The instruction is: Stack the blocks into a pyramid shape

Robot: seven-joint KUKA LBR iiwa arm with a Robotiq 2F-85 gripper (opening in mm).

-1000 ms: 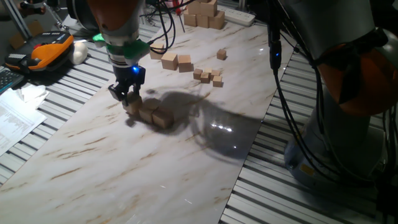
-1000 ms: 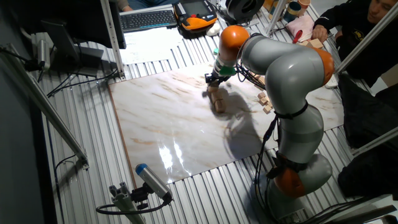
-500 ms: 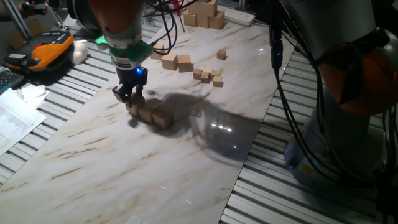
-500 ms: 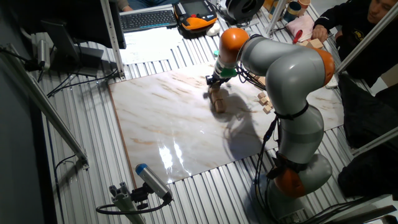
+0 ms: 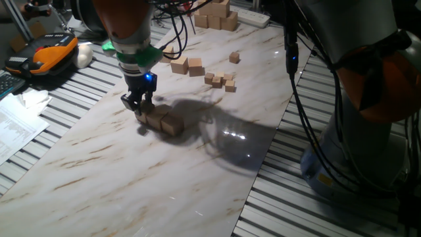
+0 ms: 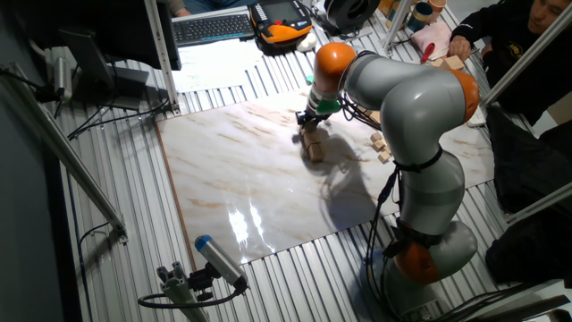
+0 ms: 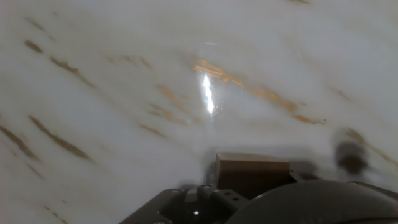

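Marble-patterned counter [image 5: 197,171] carries everything. Over it the grey-and-orange arm [image 6: 411,98] bends down, wrist pointing straight down. Its gripper [image 5: 139,105] hangs just above the end of a short row of blocks [image 5: 163,121]; whether the jaws are parted, I cannot tell. Many more blocks [image 5: 187,65] lie well apart.

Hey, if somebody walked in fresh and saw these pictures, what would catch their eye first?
First, the big grey and orange robot arm bending over the pale marble-patterned tabletop, its black pincer down at a short row of plain light-tan wooden cubes near the middle. Behind that row, more loose tan wooden cubes lie scattered, with a pile of bigger pale wooden blocks at the far edge.
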